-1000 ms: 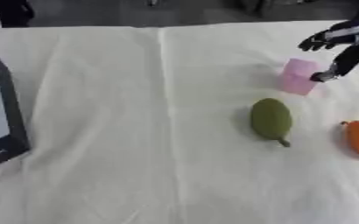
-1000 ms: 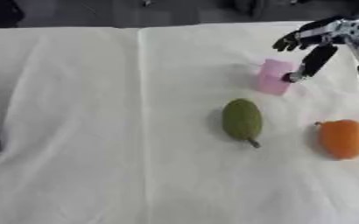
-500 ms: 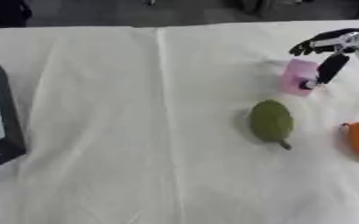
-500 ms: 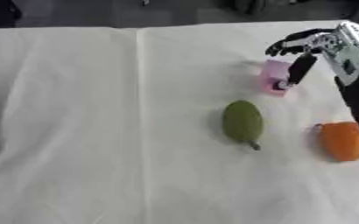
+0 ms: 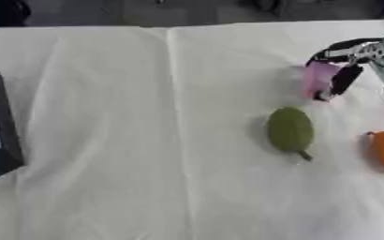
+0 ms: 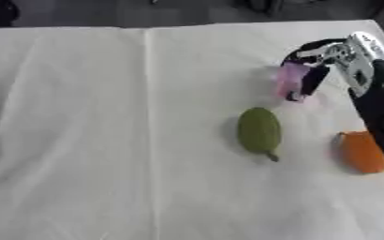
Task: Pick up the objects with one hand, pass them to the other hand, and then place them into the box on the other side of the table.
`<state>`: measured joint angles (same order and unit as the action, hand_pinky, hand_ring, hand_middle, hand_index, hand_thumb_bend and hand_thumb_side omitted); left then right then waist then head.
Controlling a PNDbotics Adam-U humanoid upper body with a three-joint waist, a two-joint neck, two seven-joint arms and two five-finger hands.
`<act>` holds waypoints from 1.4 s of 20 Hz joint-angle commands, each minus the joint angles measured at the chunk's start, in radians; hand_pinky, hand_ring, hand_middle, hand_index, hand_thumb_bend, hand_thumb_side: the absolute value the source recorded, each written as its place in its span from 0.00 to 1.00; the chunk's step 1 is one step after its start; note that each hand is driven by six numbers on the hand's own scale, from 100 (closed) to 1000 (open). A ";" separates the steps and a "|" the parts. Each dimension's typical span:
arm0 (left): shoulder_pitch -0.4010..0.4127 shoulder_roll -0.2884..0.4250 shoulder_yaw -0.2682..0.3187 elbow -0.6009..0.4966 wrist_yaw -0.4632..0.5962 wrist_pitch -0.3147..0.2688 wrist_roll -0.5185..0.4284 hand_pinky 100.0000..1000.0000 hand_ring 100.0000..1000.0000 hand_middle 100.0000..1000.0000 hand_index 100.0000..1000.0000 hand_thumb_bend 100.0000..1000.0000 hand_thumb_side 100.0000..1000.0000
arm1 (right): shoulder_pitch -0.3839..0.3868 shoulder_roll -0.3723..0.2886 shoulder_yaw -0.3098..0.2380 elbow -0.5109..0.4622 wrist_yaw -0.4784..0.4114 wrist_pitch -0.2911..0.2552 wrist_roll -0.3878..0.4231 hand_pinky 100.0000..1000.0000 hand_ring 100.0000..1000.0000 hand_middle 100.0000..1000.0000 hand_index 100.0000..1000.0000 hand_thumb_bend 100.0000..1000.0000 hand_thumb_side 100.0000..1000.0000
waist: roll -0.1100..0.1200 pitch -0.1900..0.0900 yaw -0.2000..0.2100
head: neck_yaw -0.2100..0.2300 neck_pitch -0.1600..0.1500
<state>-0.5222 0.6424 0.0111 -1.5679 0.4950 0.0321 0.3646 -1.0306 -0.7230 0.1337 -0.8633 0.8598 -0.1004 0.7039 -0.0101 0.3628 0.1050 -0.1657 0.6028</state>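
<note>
A small pink block (image 5: pixel 316 78) stands on the white cloth at the right. My right hand (image 6: pixel 343 53) reaches in from the right edge. Its fingers (image 5: pixel 336 47) arch over the block's top and far side, and its thumb (image 5: pixel 343 80) lies against the block's right face, so the hand is curled round it. The block still rests on the cloth. A green oval fruit with a short stem (image 5: pixel 290 130) lies just in front of the block. An orange fruit (image 6: pixel 362 151) sits at the right edge, partly behind my forearm. My left hand shows in no view.
A dark-framed box (image 5: pixel 2 133) stands at the left edge, only partly in view. White cloth (image 5: pixel 146 140) covers the whole table, with a crease running down its middle. Dark shapes show beyond the far edge.
My right hand has come down and leftward over the pink block, and its fingers have closed in around it. The whole picture has shifted a little.
</note>
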 commanded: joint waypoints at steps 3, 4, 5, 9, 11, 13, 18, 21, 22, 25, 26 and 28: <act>-0.003 0.024 0.012 -0.018 0.003 -0.002 0.002 0.81 0.74 0.73 0.85 0.13 0.92 | -0.020 -0.016 -0.008 -0.026 -0.039 0.037 -0.079 0.87 0.69 0.44 0.61 0.10 0.00 | 0.001 -0.020 -0.002 | -0.002 -0.010; -0.003 0.024 0.012 -0.018 0.003 -0.001 0.001 0.81 0.74 0.72 0.85 0.13 0.92 | -0.020 -0.016 -0.005 -0.034 -0.044 0.050 -0.103 0.85 0.67 0.41 0.58 0.13 0.00 | 0.001 -0.021 -0.002 | -0.002 -0.010; -0.003 0.023 0.011 -0.019 0.003 -0.002 0.001 0.81 0.74 0.72 0.85 0.13 0.92 | -0.019 -0.016 -0.001 -0.042 -0.047 0.064 -0.124 0.85 0.65 0.40 0.56 0.14 0.00 | 0.000 -0.022 -0.003 | -0.002 -0.010; -0.001 0.025 0.011 -0.022 0.000 -0.002 -0.001 0.81 0.74 0.72 0.85 0.13 0.92 | -0.008 -0.017 -0.008 -0.099 -0.085 0.105 -0.204 0.84 0.63 0.39 0.54 0.01 0.00 | 0.001 -0.030 -0.005 | 0.004 -0.008; 0.001 0.030 0.010 -0.029 -0.004 -0.003 -0.004 0.81 0.74 0.71 0.85 0.13 0.91 | 0.013 -0.026 -0.018 -0.186 -0.139 0.121 -0.251 0.84 0.62 0.39 0.54 0.00 0.00 | 0.002 -0.034 -0.007 | 0.010 -0.007; 0.003 0.036 0.009 -0.039 -0.008 -0.002 -0.009 0.81 0.73 0.71 0.85 0.13 0.91 | 0.054 -0.034 -0.028 -0.315 -0.205 0.157 -0.308 0.84 0.61 0.39 0.54 0.00 0.00 | 0.002 -0.038 -0.009 | 0.019 -0.006; 0.006 0.049 -0.010 -0.080 -0.026 0.042 -0.024 0.80 0.77 0.68 0.83 0.11 0.90 | 0.185 -0.028 -0.019 -0.683 -0.319 0.271 -0.449 0.84 0.60 0.41 0.56 0.00 0.00 | 0.003 -0.049 -0.016 | 0.051 -0.010; 0.006 0.061 -0.029 -0.127 -0.058 0.103 -0.040 0.80 0.76 0.67 0.82 0.09 0.89 | 0.254 -0.004 0.006 -0.875 -0.321 0.315 -0.499 0.83 0.60 0.43 0.57 0.00 0.00 | 0.005 -0.055 -0.018 | 0.068 -0.011; 0.006 0.065 -0.038 -0.144 -0.070 0.130 -0.050 0.80 0.76 0.67 0.82 0.08 0.89 | 0.272 0.015 0.014 -0.936 -0.322 0.324 -0.516 0.83 0.60 0.43 0.57 0.00 0.00 | 0.005 -0.058 -0.020 | 0.076 -0.011; 0.002 0.077 -0.070 -0.188 -0.106 0.237 -0.087 0.79 0.76 0.66 0.81 0.04 0.89 | 0.312 0.057 0.046 -1.083 -0.283 0.328 -0.551 0.83 0.61 0.45 0.58 0.00 0.00 | 0.006 -0.065 -0.024 | 0.094 -0.008; -0.001 0.080 -0.084 -0.204 -0.121 0.278 -0.107 0.79 0.76 0.66 0.82 0.03 0.90 | 0.318 0.075 0.062 -1.110 -0.263 0.321 -0.557 0.83 0.61 0.45 0.58 0.00 0.00 | 0.005 -0.069 -0.026 | 0.100 -0.005; -0.009 0.086 -0.112 -0.237 -0.141 0.349 -0.155 0.80 0.76 0.67 0.82 0.03 0.91 | 0.320 0.118 0.101 -1.130 -0.227 0.290 -0.579 0.81 0.61 0.46 0.59 0.00 0.00 | 0.003 -0.076 -0.030 | 0.108 -0.005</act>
<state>-0.5155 0.6874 -0.0940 -1.7707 0.3705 0.3406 0.2311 -0.7016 -0.6107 0.2242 -1.9516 0.6116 0.1998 0.1387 -0.0091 0.3170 0.0741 -0.0643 0.6037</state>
